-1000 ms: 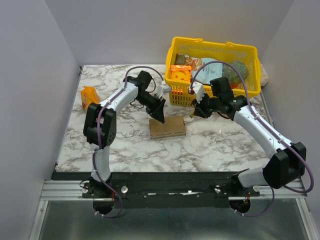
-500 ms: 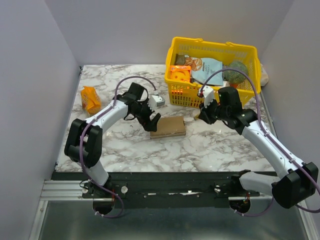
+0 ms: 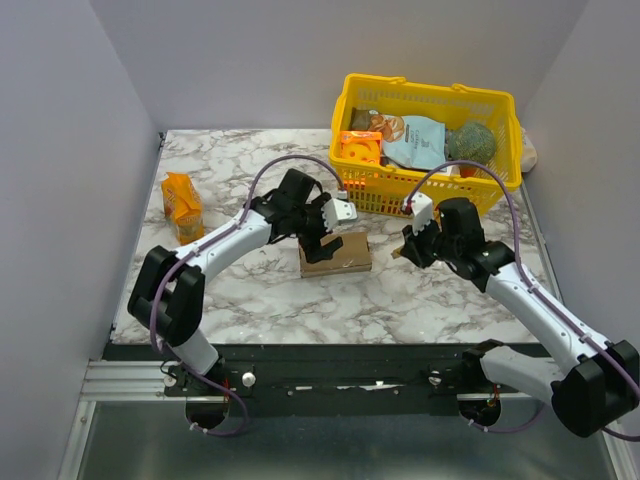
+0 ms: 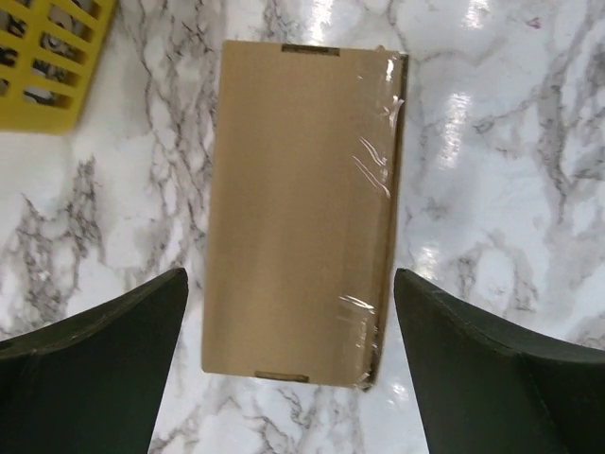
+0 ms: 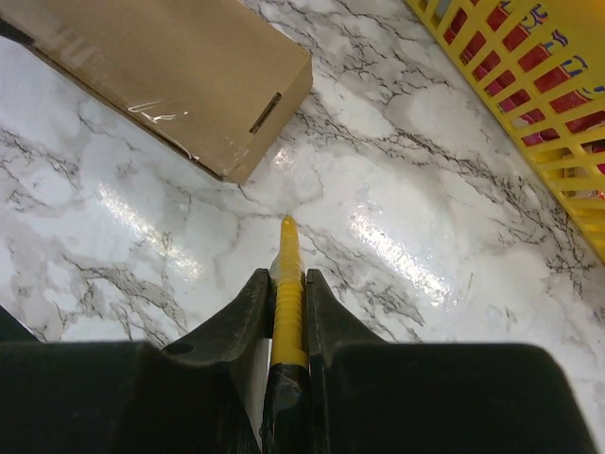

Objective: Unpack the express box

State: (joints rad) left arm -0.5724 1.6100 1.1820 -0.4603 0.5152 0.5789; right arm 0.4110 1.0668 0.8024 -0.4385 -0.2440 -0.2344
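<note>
The express box [image 3: 337, 254] is a small brown carton lying flat and closed on the marble table, with clear tape along one long edge [image 4: 301, 208]. My left gripper [image 3: 318, 240] hovers above its left end, jaws open wide, one finger on each side of the box [image 4: 293, 378]. My right gripper [image 3: 402, 251] is to the right of the box, shut on a thin yellow tool [image 5: 287, 284] whose tip points toward the table near the box's corner [image 5: 180, 76].
A yellow mesh basket [image 3: 500, 180] with several packets stands at the back right, just behind the box; its wall shows in the right wrist view [image 5: 529, 85]. A small orange snack packet [image 3: 181, 195] stands at the left.
My left gripper has turned in place over the box's left end. My right gripper has moved down and a little toward the near edge with the yellow tool.
</note>
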